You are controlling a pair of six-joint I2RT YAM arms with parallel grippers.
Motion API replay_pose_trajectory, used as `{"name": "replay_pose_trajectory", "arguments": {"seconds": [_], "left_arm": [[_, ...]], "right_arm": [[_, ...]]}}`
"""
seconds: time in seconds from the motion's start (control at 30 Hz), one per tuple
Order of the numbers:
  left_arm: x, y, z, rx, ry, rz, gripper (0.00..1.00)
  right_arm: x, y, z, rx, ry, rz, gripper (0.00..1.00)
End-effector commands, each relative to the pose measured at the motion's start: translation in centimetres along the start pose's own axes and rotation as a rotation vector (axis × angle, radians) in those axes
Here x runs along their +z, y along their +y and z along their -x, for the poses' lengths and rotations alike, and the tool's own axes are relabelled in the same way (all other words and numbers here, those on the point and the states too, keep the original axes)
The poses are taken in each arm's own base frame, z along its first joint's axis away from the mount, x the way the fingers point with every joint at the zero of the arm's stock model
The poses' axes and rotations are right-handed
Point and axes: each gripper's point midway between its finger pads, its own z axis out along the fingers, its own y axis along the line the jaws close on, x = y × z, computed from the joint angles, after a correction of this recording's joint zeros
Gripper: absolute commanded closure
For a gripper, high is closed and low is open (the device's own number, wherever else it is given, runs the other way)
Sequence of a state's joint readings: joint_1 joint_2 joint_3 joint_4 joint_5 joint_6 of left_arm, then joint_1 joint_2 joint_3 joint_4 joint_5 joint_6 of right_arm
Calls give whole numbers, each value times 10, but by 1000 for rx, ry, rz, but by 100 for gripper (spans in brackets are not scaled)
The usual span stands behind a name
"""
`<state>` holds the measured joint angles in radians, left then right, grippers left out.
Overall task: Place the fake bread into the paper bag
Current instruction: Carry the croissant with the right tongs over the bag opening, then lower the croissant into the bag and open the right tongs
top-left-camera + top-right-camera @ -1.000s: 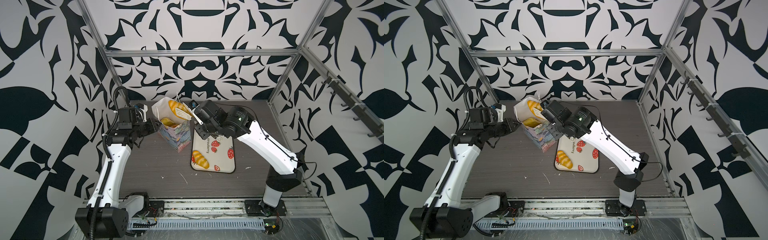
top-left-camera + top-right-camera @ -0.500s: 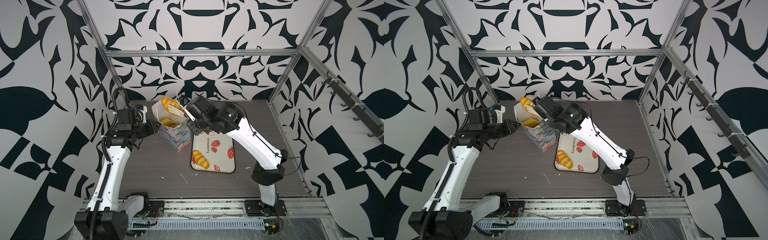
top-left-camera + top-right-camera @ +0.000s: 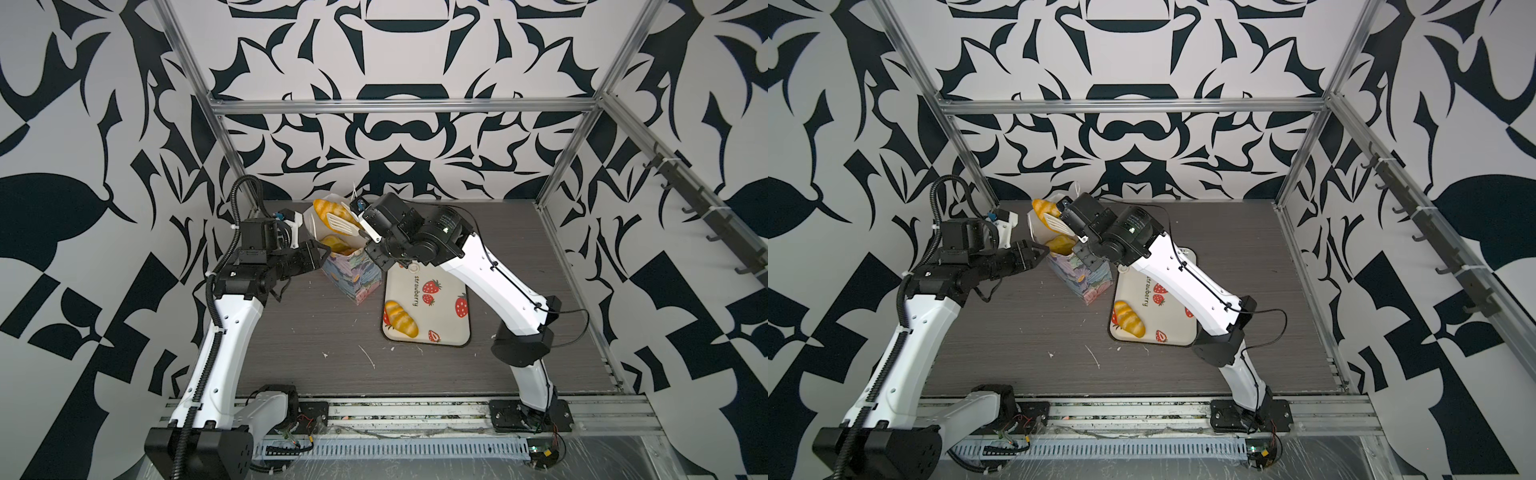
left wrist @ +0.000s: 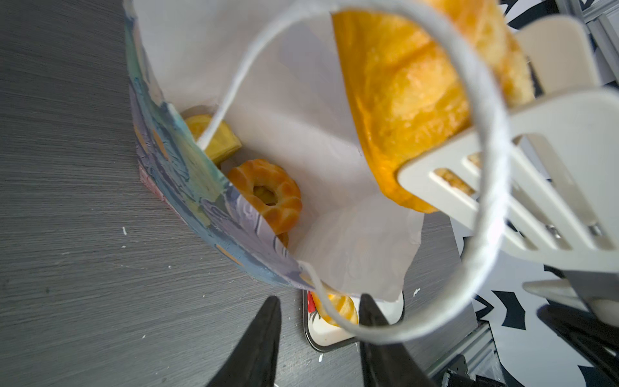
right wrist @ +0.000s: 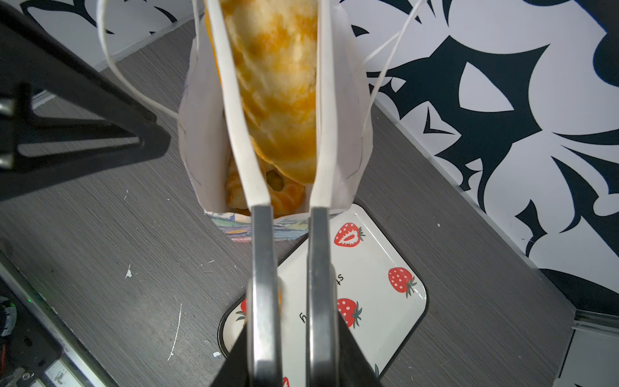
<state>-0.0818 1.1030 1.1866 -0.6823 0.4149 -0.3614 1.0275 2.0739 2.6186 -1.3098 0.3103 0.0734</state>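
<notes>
Top views, paper bag (image 3: 353,274) (image 3: 1084,278): it stands at the far middle of the table (image 3: 316,332), just left of the tray (image 3: 444,299) (image 3: 1154,316).
Top views, held bread (image 3: 326,208) (image 3: 1042,206): it is up over the far side of the bag's open top, pinched in white tongs (image 3: 343,220) (image 3: 1054,222).
Top views, right claw (image 3: 370,226) (image 3: 1077,235): it reaches over the bag from the right and squeezes the tongs.
Top views, left claw (image 3: 322,253) (image 3: 1038,251): it is at the bag's left side, near the top edge.
Top views, bread on the tray (image 3: 401,319) (image 3: 1129,319): one piece lies at the tray's near left corner.
Left wrist, left claw (image 4: 320,298): its two black fingers (image 4: 264,341) stand apart with nothing pinched between them.
Left wrist, cord handle (image 4: 485,134): it loops close to one finger. I cannot tell if they touch.
Left wrist, ring doughnut (image 4: 268,194): it lies inside the bag, under the held bread (image 4: 402,100).
Right wrist, right claw (image 5: 291,335): it is clenched on the tongs (image 5: 234,117).
Right wrist, held bread (image 5: 278,83): it sits between the tong blades, over the bag's mouth.
Right wrist, tray (image 5: 375,248): it lies just beside the bag (image 5: 201,134).
</notes>
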Motion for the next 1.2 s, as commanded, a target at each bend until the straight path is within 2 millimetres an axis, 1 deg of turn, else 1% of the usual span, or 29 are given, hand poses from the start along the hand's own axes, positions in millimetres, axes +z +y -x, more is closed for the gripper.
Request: {"name": "replay_pose_trajectory", "arguments": {"seconds": [0.0, 0.23, 0.4, 0.57, 0.63, 1.0, 1.17], "left_arm": [[3, 1, -4, 11, 24, 15, 57], [7, 4, 4, 25, 8, 44, 57], [12, 5, 5, 29, 19, 48, 57], [14, 8, 5, 30, 19, 62, 62], [13, 8, 5, 31, 17, 63, 65], [11, 8, 5, 34, 9, 63, 66], [12, 8, 4, 35, 10, 65, 65]], "right_arm": [[-21, -4, 27, 38, -122, 10, 68], [-10, -7, 25, 53, -100, 1, 68], [-3, -8, 20, 59, -78, -4, 65], [-1, -11, 18, 69, -70, -9, 64], [6, -11, 10, 64, -40, -13, 63], [4, -14, 9, 71, -39, -18, 59], [1, -16, 10, 72, -43, -24, 55]]}}
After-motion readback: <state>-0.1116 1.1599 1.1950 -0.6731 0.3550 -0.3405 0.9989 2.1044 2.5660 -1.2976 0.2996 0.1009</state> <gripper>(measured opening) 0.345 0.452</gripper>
